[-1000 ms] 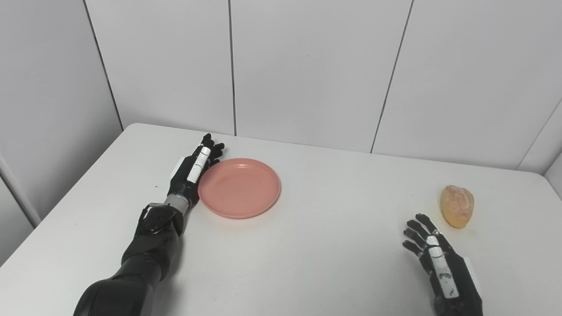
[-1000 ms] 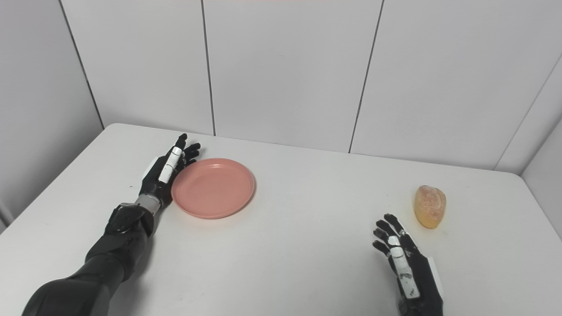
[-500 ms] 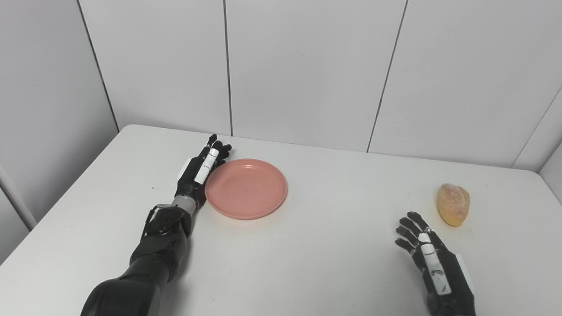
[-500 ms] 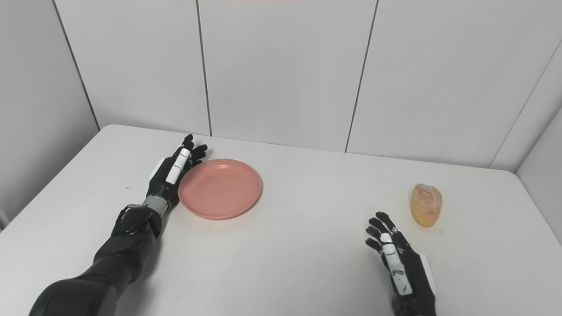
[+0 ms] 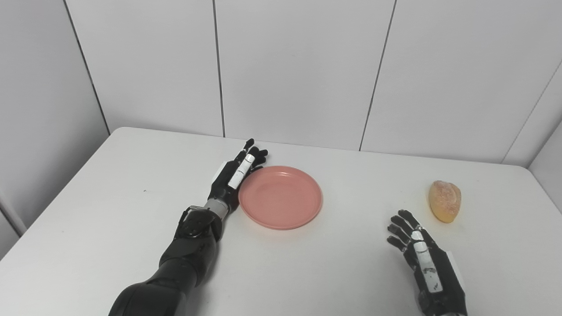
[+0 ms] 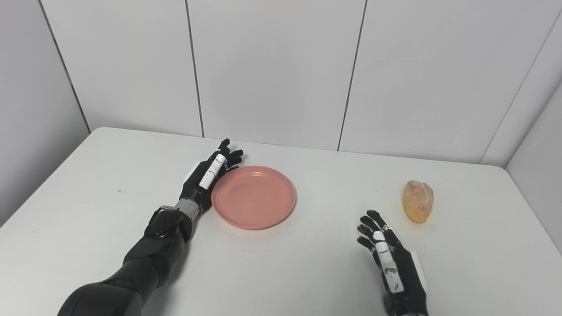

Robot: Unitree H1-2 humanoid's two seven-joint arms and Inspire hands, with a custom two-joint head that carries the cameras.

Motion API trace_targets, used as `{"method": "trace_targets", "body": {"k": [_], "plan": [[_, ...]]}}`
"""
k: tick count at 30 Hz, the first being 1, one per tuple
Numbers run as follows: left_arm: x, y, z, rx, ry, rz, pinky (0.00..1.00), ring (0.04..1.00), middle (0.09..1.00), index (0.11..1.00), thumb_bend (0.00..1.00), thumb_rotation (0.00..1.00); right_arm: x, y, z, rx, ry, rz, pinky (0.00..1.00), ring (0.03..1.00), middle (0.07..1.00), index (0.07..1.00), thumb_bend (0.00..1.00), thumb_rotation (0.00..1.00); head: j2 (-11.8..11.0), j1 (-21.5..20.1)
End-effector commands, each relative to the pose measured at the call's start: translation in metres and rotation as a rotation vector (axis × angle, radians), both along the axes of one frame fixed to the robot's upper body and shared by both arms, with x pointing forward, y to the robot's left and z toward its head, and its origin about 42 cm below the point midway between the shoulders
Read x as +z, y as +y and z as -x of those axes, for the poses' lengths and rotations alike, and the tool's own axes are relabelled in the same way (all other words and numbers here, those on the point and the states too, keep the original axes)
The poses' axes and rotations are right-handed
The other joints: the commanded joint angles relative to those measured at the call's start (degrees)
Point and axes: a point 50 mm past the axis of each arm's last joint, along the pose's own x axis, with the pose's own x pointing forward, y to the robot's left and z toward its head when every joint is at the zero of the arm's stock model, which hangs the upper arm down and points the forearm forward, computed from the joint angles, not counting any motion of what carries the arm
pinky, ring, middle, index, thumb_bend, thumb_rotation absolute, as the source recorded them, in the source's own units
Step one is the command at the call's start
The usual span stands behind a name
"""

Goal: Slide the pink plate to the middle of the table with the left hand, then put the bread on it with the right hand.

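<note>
Against the plate's (image 5: 281,197) left rim, the left hand (image 5: 232,177) lies flat, fingers straight; the right hand (image 5: 423,259) rests spread near the bread (image 5: 444,201).

Pink plate (image 5: 281,197), golden-brown bread (image 5: 444,201), white table (image 5: 109,197), black hands with white patches (image 5: 235,177)

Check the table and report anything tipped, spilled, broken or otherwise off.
Nothing stands out. The pink plate lies flat and whole with the left hand against its left edge. The bread sits intact, apart from the open right hand. A tiny dark speck marks the table.
</note>
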Motion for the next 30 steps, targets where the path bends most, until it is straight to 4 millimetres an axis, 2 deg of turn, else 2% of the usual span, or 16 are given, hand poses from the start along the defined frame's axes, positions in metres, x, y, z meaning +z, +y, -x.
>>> {"method": "trace_targets", "body": {"k": [1, 19, 30], "plan": [[-0.009, -0.022, 0.005, -0.055, 0.037, -0.003, 0.89, 0.914, 0.871, 0.980, 0.87, 0.77, -0.010, 0.003, 0.008, -0.009, 0.030, -0.013, 0.84, 0.851, 0.854, 0.859, 0.74, 0.81, 0.06, 0.08], [-0.008, -0.051, 0.008, -0.123, 0.029, -0.002, 0.90, 0.913, 0.873, 0.981, 0.86, 0.76, -0.009, 0.014, 0.007, -0.001, 0.023, -0.001, 0.82, 0.844, 0.847, 0.858, 0.74, 0.80, 0.56, -2.99], [-0.006, -0.051, 0.007, -0.135, 0.026, -0.003, 0.90, 0.917, 0.880, 0.981, 0.85, 0.77, -0.006, 0.023, 0.007, -0.011, 0.023, -0.001, 0.81, 0.838, 0.845, 0.856, 0.74, 0.80, 1.15, -5.72]]}}
